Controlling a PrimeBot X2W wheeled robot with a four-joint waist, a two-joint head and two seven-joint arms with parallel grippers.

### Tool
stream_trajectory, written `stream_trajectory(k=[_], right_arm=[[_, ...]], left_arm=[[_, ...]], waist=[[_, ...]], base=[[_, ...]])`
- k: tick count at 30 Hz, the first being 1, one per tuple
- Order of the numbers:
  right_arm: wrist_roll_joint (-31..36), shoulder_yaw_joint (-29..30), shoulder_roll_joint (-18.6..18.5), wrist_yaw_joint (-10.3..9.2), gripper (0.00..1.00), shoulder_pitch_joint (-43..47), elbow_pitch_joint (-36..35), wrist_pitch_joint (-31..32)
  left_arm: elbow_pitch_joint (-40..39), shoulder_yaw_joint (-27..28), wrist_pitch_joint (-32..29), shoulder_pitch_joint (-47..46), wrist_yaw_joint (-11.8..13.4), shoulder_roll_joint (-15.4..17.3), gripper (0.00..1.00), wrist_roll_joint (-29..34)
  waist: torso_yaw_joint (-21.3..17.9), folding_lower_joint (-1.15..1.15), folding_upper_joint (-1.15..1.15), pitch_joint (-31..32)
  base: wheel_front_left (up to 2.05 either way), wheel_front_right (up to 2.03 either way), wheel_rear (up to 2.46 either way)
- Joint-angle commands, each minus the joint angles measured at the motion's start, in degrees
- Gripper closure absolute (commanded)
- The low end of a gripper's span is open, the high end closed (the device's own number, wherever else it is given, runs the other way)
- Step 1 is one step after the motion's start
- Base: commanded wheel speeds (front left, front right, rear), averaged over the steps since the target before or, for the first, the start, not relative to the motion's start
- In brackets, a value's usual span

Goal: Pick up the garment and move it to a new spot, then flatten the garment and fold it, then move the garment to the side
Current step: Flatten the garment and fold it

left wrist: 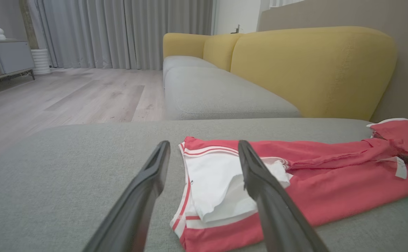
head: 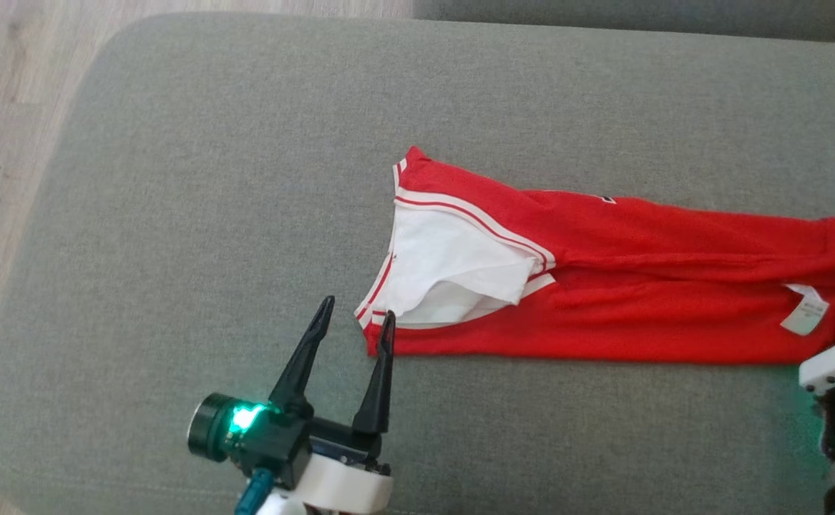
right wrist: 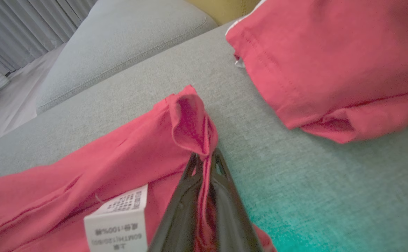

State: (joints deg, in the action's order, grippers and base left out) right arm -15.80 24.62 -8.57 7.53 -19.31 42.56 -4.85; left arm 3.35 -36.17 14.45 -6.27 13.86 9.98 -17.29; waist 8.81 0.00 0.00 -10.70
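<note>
Red fabric garment with white striped trim (head: pixel 639 286) lies on grey upholstered cushion (head: pixel 210 179), long axis left-right, trimmed end toward robot's left. Left gripper (head: pixel 358 307) wide open, empty, at that end's near corner. Right gripper (right wrist: pixel 205 159) pinched tight on red fold. Yellow sofa back (left wrist: pixel 312 70), pale wood floor (left wrist: pixel 67 94). White care tag (right wrist: pixel 120 224): tiny upside-down print, "100%" readable.

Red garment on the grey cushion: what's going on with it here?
A two-armed robot is working on the red garment, which lies stretched out on the grey cushion. The right tool is shut on a fold of fabric at one end, beside the white care label. The left tool is open at the other, white-trimmed end, its fingers either side of the near corner, not yet gripping.
</note>
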Motion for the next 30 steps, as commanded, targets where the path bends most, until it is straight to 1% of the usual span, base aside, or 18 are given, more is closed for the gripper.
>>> stream_trajectory(k=[1,6,10,13,18,21,25,27,30], right_arm=[[-0.37,-1.22,-2.11,-0.04,1.0,-0.44,-1.59,-0.85],[-2.06,-0.43,-5.11,-0.04,1.0,0.03,-3.66,-1.22],[-4.72,-1.23,-6.38,-0.04,1.0,-0.57,-9.24,0.74],[-7.91,-3.86,-4.72,-0.04,1.0,-0.54,-16.5,3.55],[-12.82,-10.59,1.07,-0.04,1.0,1.96,-31.68,9.27],[-14.2,-14.67,3.72,-0.04,1.0,3.24,-38.29,12.11],[-15.73,-21.06,5.41,-0.04,1.0,3.58,-42.21,14.13],[-16.87,-24.52,5.62,-0.04,1.0,3.52,-42.13,14.48],[-18.52,-29.6,5.66,-0.04,1.0,3.3,-39.76,13.33]], left_arm=[[-1.47,2.57,0.54,-0.24,-0.19,-0.21,0.0,0.48],[-1.11,4.05,0.54,0.83,-1.59,-1.06,0.0,1.56],[-0.85,5.18,0.54,1.76,-2.48,-1.48,0.0,2.32],[-0.48,5.72,0.54,2.26,-3.14,-1.88,0.0,2.82],[0.06,6.37,0.54,2.85,-4.25,-2.49,0.0,3.43],[0.35,6.57,0.54,3.02,-4.96,-2.82,0.0,3.8],[0.86,6.68,0.54,3.21,-5.76,-3.36,0.0,4.26],[1.18,6.64,0.54,3.21,-6.19,-3.69,0.0,4.41],[1.72,6.43,0.54,3.13,-6.91,-4.17,0.0,4.62]], waist=[[-0.13,0.0,0.0,0.23],[-0.82,0.0,0.0,1.31],[-1.57,0.0,0.0,2.16],[-1.85,0.0,0.0,2.77],[-1.64,0.0,0.0,3.61],[-0.76,0.0,0.0,3.86],[1.07,0.0,0.0,4.04],[2.24,0.0,0.0,4.06],[4.29,0.0,0.0,4.12]], base=[[0.0,0.0,0.0],[0.0,0.0,0.0],[0.0,0.0,0.0],[0.0,0.0,0.0],[0.0,0.0,0.0],[0.0,0.0,0.0],[0.0,0.0,0.0],[0.0,0.0,0.0],[0.0,0.0,0.0]])
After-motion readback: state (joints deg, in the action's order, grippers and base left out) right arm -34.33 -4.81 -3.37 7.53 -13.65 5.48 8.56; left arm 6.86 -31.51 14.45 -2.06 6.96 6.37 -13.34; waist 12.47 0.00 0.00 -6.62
